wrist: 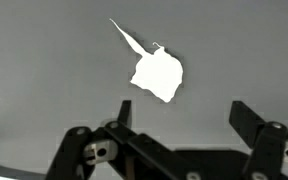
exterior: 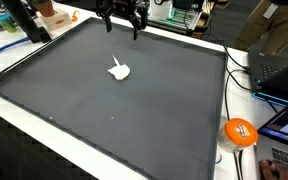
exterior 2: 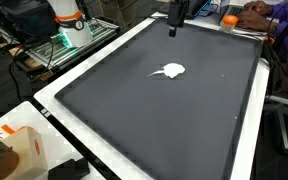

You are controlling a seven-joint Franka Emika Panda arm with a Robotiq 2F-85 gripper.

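In an exterior view, a small white thing was seen lying on a big dark mat, well in from its far edge. The jaws were seen up in the air behind the white thing, and nothing was touched by them. A jar with an orange lid was seen off the mat, well apart.

In an exterior view, the white thing was shown flat on the mat, with a thin tail sticking out of one side. The jaws were seen above the mat's far end, apart from the thing.

In the wrist view, the white thing was seen ahead of the jaws, not between them. The jaws were spread wide apart and nothing was held.

The step in hand was judged to be the reach toward the white thing. For the next move, the jaws would need to be brought over it, lined up, and let down close to the mat before being shut. Care would be needed, since the thing looked thin and flat.
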